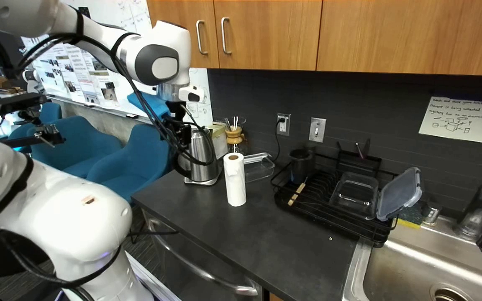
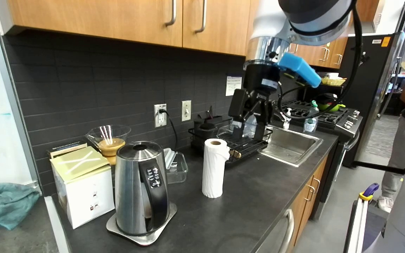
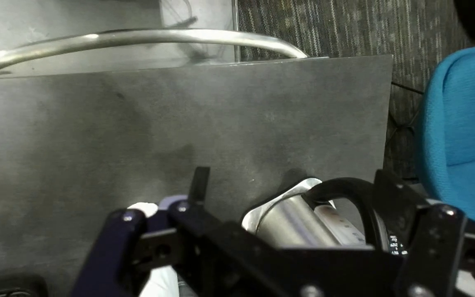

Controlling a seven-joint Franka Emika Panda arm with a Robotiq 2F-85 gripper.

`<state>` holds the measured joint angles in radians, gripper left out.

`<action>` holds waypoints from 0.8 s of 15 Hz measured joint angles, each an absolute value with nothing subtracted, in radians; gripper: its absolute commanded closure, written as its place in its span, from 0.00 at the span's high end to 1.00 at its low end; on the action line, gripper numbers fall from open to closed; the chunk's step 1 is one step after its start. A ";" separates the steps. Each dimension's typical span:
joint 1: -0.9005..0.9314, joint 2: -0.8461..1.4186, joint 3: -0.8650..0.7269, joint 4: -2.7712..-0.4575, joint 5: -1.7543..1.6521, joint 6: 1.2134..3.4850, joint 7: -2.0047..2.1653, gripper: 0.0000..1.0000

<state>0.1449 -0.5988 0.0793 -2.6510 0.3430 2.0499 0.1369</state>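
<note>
Gripper [image 2: 249, 135]: I'm hovering empty, jaws spread wide.
Electric kettle [image 3: 303, 222]: standing upright beyond, showing between them in wrist view.

Free lane along counter front [image 3: 237, 107]; kettle [image 2: 130, 191], towel roll [image 2: 213, 172] behind.

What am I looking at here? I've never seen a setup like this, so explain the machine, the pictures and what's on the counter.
The big white machine is a robot arm, and the black part at its end is a set of jaws for grasping. Two pictures are taken from outside the robot, from different places; the one looking down is taken from its wrist. On the dark counter you can see a steel kettle, a white paper towel roll standing upright, a clear container and a black dish rack. The jaws stand open and hold nothing.
</note>
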 measured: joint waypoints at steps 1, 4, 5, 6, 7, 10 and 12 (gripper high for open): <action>0.143 -0.570 0.079 -2.624 0.338 2.049 0.130 1.00; 0.134 -0.479 0.063 -2.542 0.333 2.050 0.091 1.00; 0.133 -0.453 0.054 -2.523 0.334 2.050 0.072 1.00; 0.132 -0.429 0.044 -2.509 0.335 2.050 0.049 1.00; 0.132 -0.409 0.034 -2.501 0.335 2.051 0.025 1.00; 0.132 -0.368 0.016 -2.495 0.339 2.057 -0.044 1.00; 0.132 -0.351 0.012 -2.490 0.348 2.059 -0.075 1.00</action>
<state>0.1322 -0.3513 0.0117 -2.4903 0.3480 2.0594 -0.0750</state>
